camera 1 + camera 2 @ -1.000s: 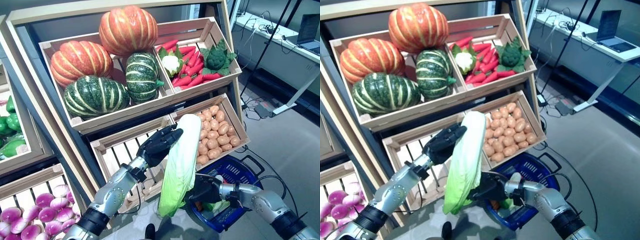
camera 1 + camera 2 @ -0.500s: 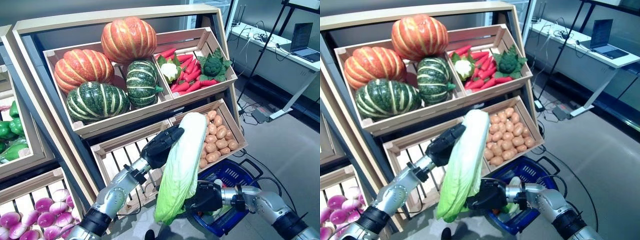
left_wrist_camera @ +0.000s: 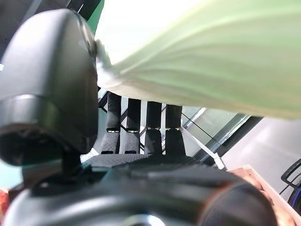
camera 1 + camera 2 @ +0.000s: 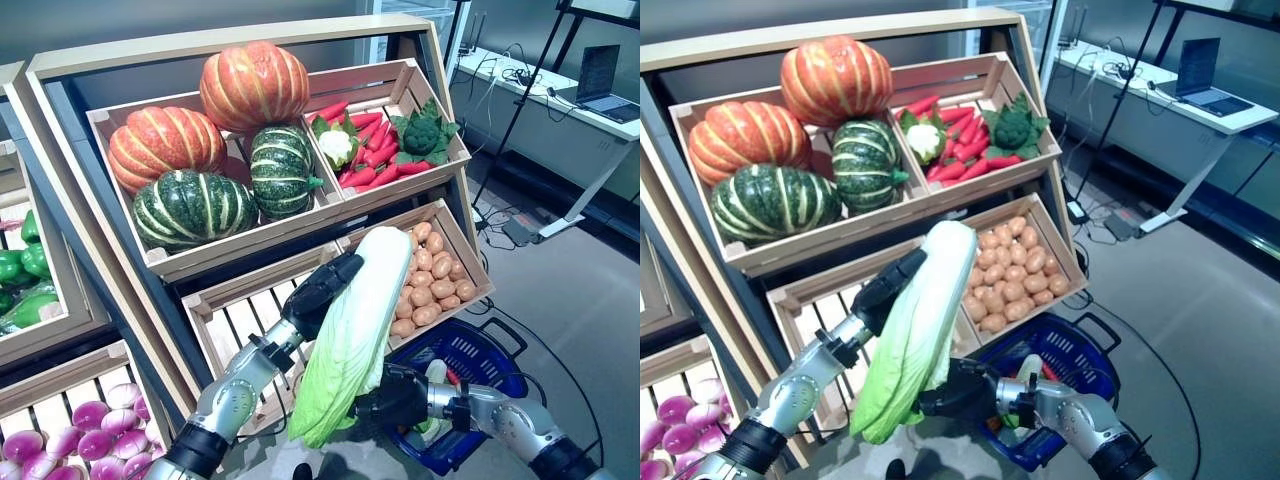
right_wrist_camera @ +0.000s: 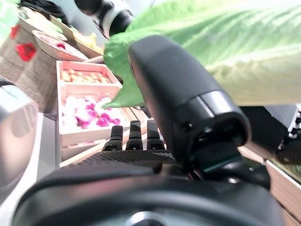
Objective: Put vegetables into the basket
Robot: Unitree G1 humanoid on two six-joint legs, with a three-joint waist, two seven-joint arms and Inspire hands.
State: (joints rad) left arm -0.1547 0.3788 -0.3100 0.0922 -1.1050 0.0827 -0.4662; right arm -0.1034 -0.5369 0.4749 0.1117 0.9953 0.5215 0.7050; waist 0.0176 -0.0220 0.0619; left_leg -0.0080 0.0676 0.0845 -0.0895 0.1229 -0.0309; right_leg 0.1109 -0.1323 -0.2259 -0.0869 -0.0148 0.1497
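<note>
My left hand (image 4: 318, 290) is shut on the pale upper half of a long napa cabbage (image 4: 355, 330) and holds it slanted in the air before the stand's lower crates. In the left wrist view the cabbage (image 3: 211, 61) lies between the thumb and the fingers (image 3: 155, 127). My right hand (image 4: 392, 395) is under the cabbage's green leafy end, thumb against the leaves (image 5: 225, 52), fingers (image 5: 134, 136) straight. The blue plastic basket (image 4: 480, 350) stands on the floor at lower right, behind my right arm. It holds a pale green vegetable (image 4: 432, 375) and something red.
The wooden vegetable stand (image 4: 455, 180) rises close behind the cabbage, and its lower right crate (image 4: 470, 262) overhangs the basket. A desk with a laptop (image 4: 610, 85) stands at the far right. Grey floor (image 4: 580, 290) lies open to the right of the basket.
My right hand has risen a little under the cabbage's leafy end. The cabbage's lower end has swung left. The camera has also shifted.
</note>
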